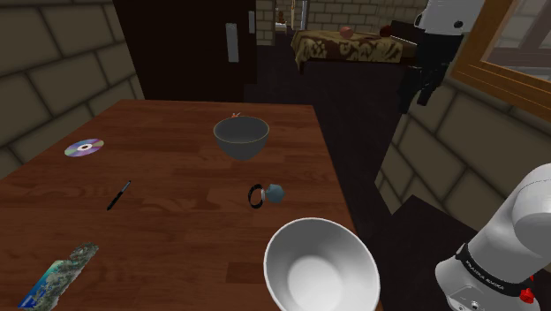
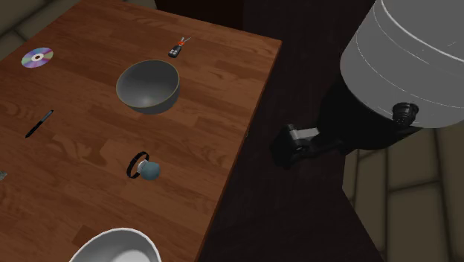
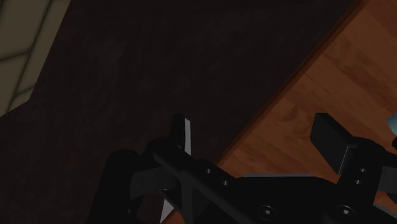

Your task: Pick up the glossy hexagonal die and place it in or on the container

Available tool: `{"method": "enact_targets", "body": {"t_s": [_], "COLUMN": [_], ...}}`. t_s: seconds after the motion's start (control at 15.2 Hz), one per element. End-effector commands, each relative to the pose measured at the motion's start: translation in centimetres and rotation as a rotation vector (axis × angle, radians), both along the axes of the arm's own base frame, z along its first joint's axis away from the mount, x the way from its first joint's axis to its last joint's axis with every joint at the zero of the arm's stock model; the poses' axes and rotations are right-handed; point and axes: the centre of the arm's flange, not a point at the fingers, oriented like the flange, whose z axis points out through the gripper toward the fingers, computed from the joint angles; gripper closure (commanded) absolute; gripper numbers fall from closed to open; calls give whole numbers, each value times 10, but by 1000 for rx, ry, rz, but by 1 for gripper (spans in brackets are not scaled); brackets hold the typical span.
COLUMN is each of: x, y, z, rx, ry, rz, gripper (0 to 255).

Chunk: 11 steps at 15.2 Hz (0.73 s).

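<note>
— Where is the little die?
— The blue die [image 1: 275, 193] sits on the brown surface [image 1: 159, 230], right beside a black ring [image 1: 255, 196]. It is between the grey bowl [image 1: 241, 137] and the white bowl [image 1: 321, 265].
— And the pincer?
— The pincer [image 3: 254, 133] is wide open and holds nothing. It hangs over the dark floor [image 3: 159, 63], just off the surface's edge, well apart from the die.

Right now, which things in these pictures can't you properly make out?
1. Shoulder view: the grey bowl hides most of a small object behind it.
2. Second exterior view: the bottom edge cuts off the white bowl.
3. Shoulder view: the blue die is too small to count its faces.
</note>
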Motion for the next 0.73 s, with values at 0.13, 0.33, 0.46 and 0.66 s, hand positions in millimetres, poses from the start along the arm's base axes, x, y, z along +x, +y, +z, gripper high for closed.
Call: {"method": "enact_targets", "body": {"t_s": [0.13, 0.33, 0.46, 0.66], "x": [8, 20, 28, 41], "y": [19, 49, 68, 98], "z": [-14, -34, -47, -66], "rx": [11, 28, 40, 57], "ry": [0, -1, -2, -2], "rz": [-16, -39, -55, -78], "gripper": [0, 0, 0, 0]}}
